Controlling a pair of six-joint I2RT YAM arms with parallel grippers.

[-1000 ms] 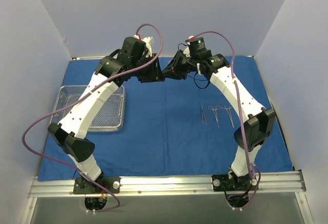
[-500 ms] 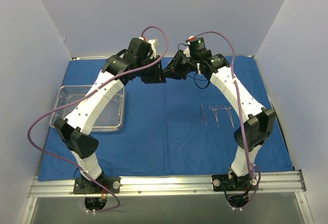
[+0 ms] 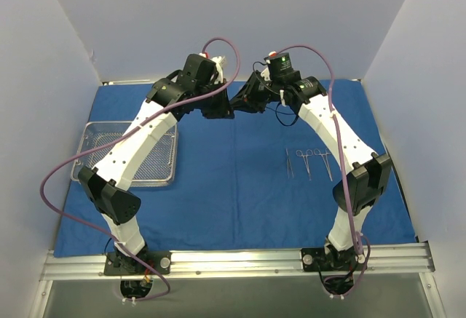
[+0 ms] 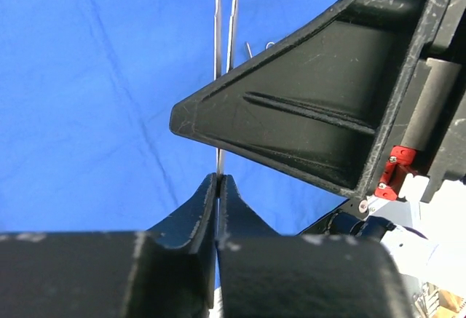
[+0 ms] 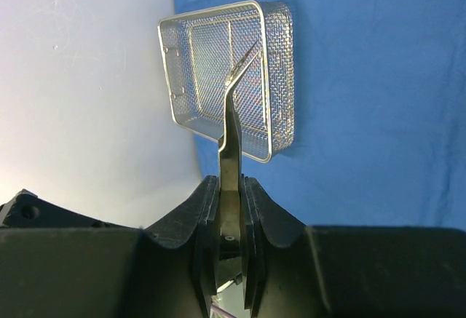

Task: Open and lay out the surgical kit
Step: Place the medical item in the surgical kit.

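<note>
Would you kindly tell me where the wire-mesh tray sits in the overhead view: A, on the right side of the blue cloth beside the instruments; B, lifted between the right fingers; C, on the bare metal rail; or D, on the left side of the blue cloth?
D: the wire-mesh tray rests on the left side of the blue cloth, with the steel instruments lying across on its right.

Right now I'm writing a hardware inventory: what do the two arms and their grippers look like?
The left arm and right arm match: white link shells, black joint housings, each trailing a looping purple cable. The left gripper and right gripper have black, scuffed fingers tapering to narrow tips. A small red fitting sits beside one gripper body.
</note>
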